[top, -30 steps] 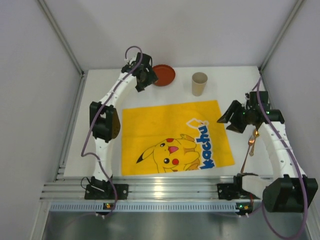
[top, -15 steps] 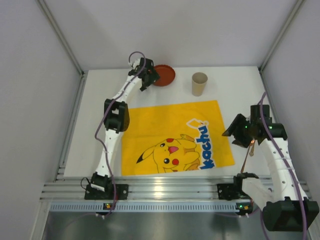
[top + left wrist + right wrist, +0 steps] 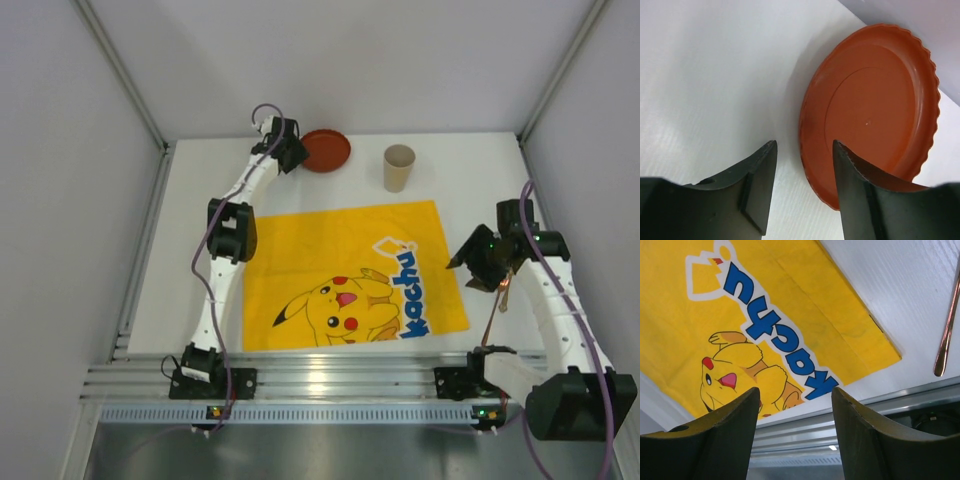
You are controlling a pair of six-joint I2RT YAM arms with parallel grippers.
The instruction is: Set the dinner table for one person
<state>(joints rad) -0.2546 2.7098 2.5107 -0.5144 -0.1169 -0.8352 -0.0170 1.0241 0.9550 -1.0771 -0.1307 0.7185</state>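
On the white dinner table [image 3: 195, 205] a yellow Pikachu-print cloth [image 3: 350, 275] lies in the middle. A red-brown plate [image 3: 330, 150] with a scalloped rim sits at the back. My left gripper [image 3: 288, 152] is at its left edge. In the left wrist view that gripper [image 3: 804, 145] is open and straddles the plate [image 3: 875, 95]: one finger over the bare table, the other over the plate's inside, the rim in the gap. My right gripper [image 3: 468, 255] hangs open and holds nothing over the cloth's right edge [image 3: 790, 300]. A copper-coloured spoon [image 3: 503, 293] lies just right of it.
A beige paper cup [image 3: 398, 168] stands upright at the back, right of the plate. The spoon [image 3: 947, 325] lies on bare table beside the cloth. An aluminium rail [image 3: 330, 385] runs along the near edge, and grey walls close in the table's sides and back.
My left gripper has reached down to the plate's left rim and its jaws have narrowed. The right arm has drawn back toward the near edge, beside the spoon.
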